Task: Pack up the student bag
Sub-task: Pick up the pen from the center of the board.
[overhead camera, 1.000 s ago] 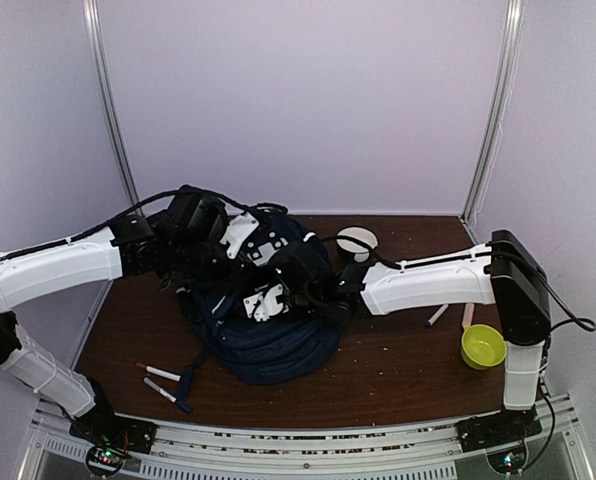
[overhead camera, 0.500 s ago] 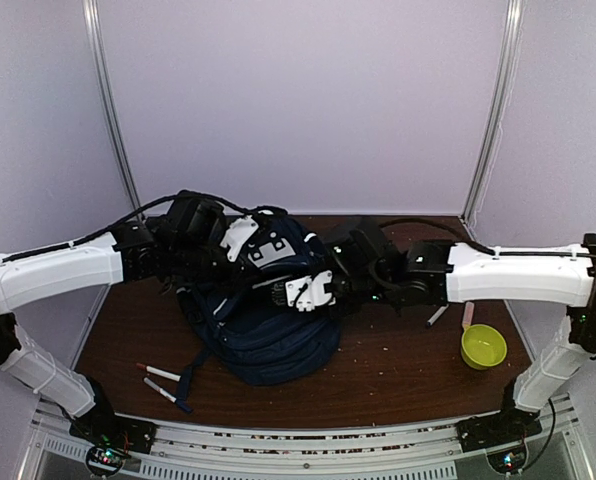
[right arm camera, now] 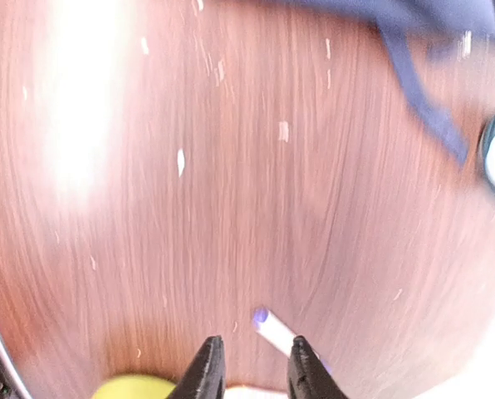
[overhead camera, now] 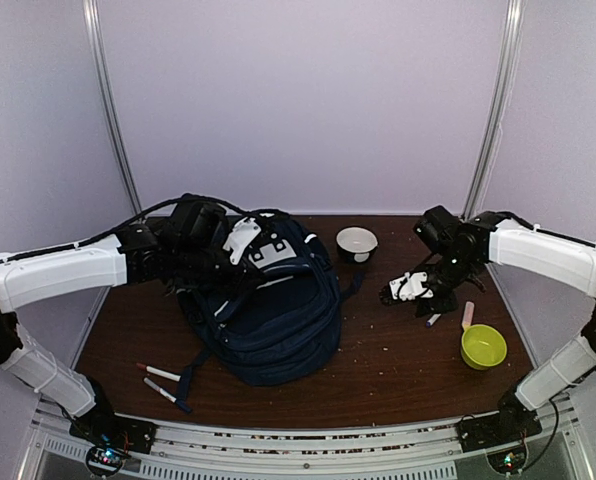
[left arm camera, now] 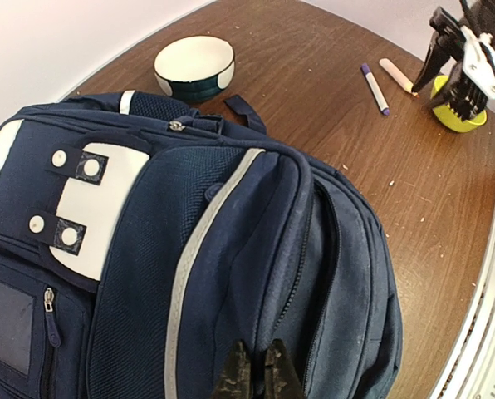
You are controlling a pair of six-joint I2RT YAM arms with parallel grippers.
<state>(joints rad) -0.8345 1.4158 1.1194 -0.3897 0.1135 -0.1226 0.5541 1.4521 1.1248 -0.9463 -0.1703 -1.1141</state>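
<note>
Navy student bag (overhead camera: 268,320) against closed left pincer (left arm camera: 256,376); open right pincer (right arm camera: 252,366) well apart.

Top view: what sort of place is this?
Likely a robot test booth, not a classroom: left arm and right arm fixed at the table edge, plain walls close around, a backpack and pens laid out.

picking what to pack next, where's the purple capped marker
In the top view the purple-capped marker lies on the right of the table, just by the right gripper, beside the pink marker and yellow cup.
</note>
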